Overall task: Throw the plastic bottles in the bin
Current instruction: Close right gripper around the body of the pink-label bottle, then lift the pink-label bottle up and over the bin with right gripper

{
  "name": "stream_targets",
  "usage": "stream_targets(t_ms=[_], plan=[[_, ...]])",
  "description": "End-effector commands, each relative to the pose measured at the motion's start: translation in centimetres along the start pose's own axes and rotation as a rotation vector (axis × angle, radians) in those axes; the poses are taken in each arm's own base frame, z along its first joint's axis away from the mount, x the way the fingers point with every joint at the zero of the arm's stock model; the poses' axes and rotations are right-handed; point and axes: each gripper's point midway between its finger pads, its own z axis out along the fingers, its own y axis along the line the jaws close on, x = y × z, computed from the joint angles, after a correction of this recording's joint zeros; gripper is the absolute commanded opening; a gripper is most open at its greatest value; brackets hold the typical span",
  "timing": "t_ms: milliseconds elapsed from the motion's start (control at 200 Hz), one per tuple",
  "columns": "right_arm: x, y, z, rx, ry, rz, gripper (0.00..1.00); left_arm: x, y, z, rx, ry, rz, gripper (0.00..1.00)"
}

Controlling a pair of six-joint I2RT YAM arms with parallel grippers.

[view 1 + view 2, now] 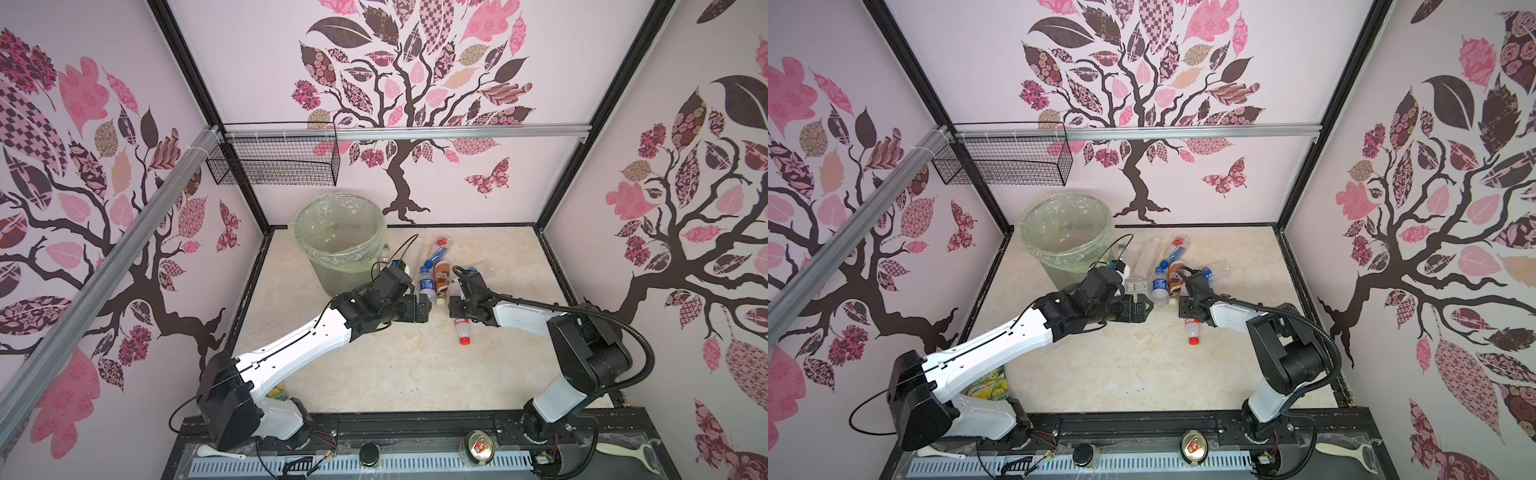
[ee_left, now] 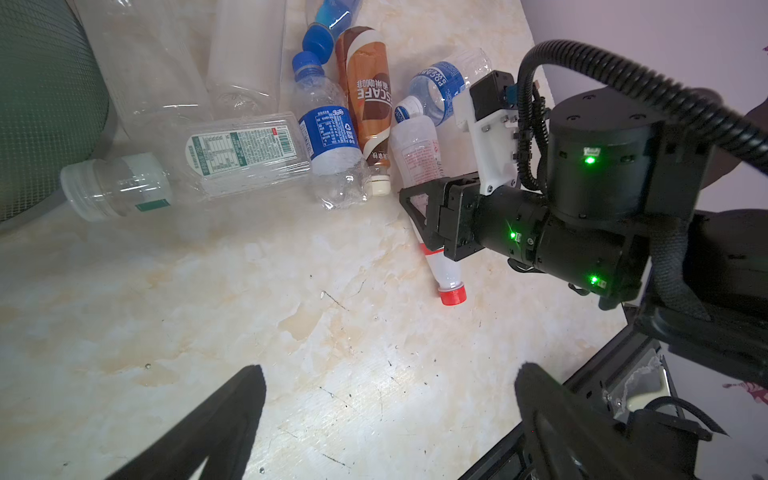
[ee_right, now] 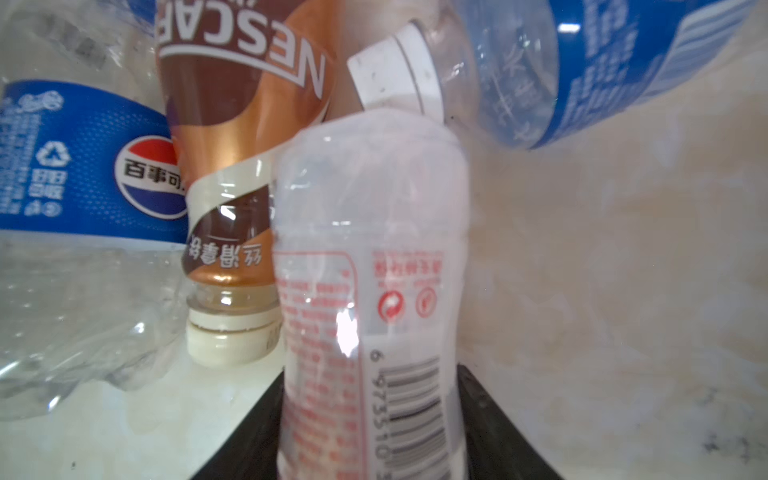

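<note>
Several plastic bottles lie in a heap to the right of the bin (image 1: 332,278) (image 1: 1059,232), among them a brown coffee bottle (image 1: 441,274) (image 2: 368,95) (image 3: 245,124) and a blue-labelled clear one (image 1: 427,284) (image 2: 328,133). At the heap's near edge lies a white bottle with a red cap (image 1: 461,330) (image 1: 1192,330) (image 2: 451,274) (image 3: 370,249). My right gripper (image 1: 455,309) (image 1: 1185,309) (image 2: 419,220) (image 3: 372,376) is closing on its body, one finger on each side. Just left of it, my left gripper (image 1: 428,307) (image 1: 1148,309) (image 2: 390,374) hangs open and empty over bare table.
A black wire basket (image 1: 282,162) hangs on the back rail above the bin. A metal can (image 1: 478,446), a white peeler (image 1: 623,451) and a spoon (image 1: 216,451) lie on the front ledge. A yellow snack packet (image 1: 988,388) sits beside the left arm's base.
</note>
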Motion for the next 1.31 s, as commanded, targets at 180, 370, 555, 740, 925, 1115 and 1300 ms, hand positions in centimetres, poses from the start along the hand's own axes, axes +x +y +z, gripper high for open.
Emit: stream_targets(t_ms=[180,370,555,740,925,1115,1300], plan=[[-1.1,0.6,-1.1,-0.024,-0.012,0.004,0.55,-0.9,-0.7,-0.8,0.020,-0.035,0.006,0.98],[-2.3,1.2,-3.3,-0.067,-0.052,0.029,0.54,-1.3,-0.6,-1.9,0.023,-0.061,0.008,0.98],[-4.5,2.1,-6.6,-0.111,-0.122,0.048,0.54,-2.4,-0.5,-3.4,0.022,-0.091,0.015,0.98],[-8.9,4.4,-12.0,-0.240,-0.275,0.081,0.53,-4.2,0.1,-5.5,0.037,-0.133,-0.007,0.98],[-14.4,7.4,-18.5,-0.412,-0.468,0.128,0.50,-6.7,1.6,-7.9,0.024,-0.190,-0.024,0.98],[-19.5,12.0,-24.0,-0.516,-0.601,0.087,0.49,-8.7,1.5,-10.7,0.010,-0.251,0.006,0.98],[-23.1,18.5,-29.6,-0.648,-0.713,0.018,0.49,-10.9,2.1,-13.3,0.003,-0.308,-0.011,0.98]])
